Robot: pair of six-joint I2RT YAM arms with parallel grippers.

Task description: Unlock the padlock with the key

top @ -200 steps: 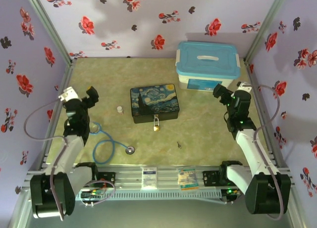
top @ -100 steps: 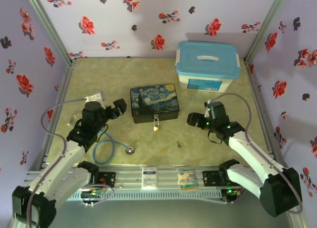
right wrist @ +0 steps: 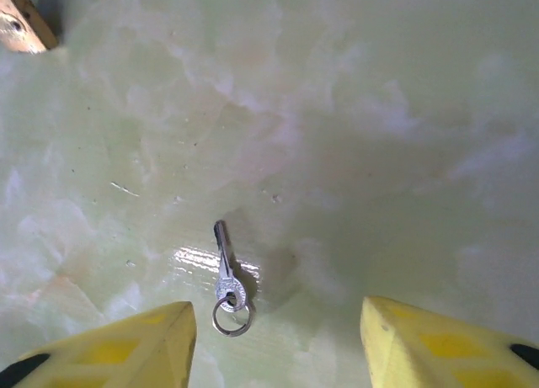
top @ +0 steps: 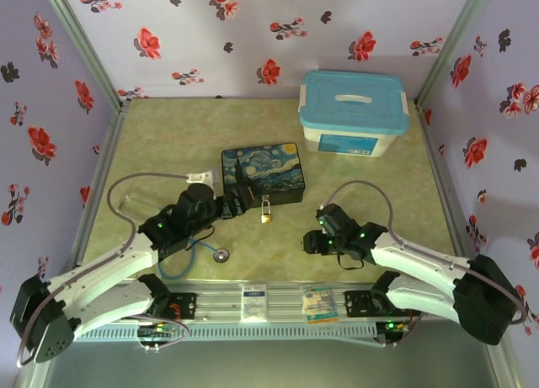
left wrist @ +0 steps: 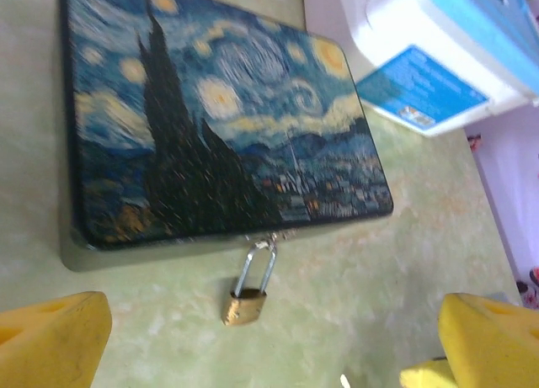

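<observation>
The tiny brass padlock (top: 266, 213) lies on the table, its silver shackle (left wrist: 257, 262) hooked to the front latch of the dark blue painted tin (top: 262, 174). My left gripper (top: 235, 204) hovers just left of it, open, and the padlock (left wrist: 244, 300) lies ahead between its yellow fingers (left wrist: 55, 337). The small grey key (right wrist: 223, 266) with a ring lies flat on the table. My right gripper (right wrist: 278, 346) is open above it, the key nearer its left finger (right wrist: 109, 350). A brass corner (right wrist: 17, 26) shows at the top left of the right wrist view.
A white box with a blue lid (top: 354, 110) stands at the back right. A round silver disc (top: 221, 255) on a blue tube (top: 181, 257) lies under the left arm. Flowered walls close in the table (top: 168, 135) on three sides.
Both arms swung in from the sides and lowered toward the middle. The left gripper has come up to the tin and padlock, and the right gripper has come over the key.
</observation>
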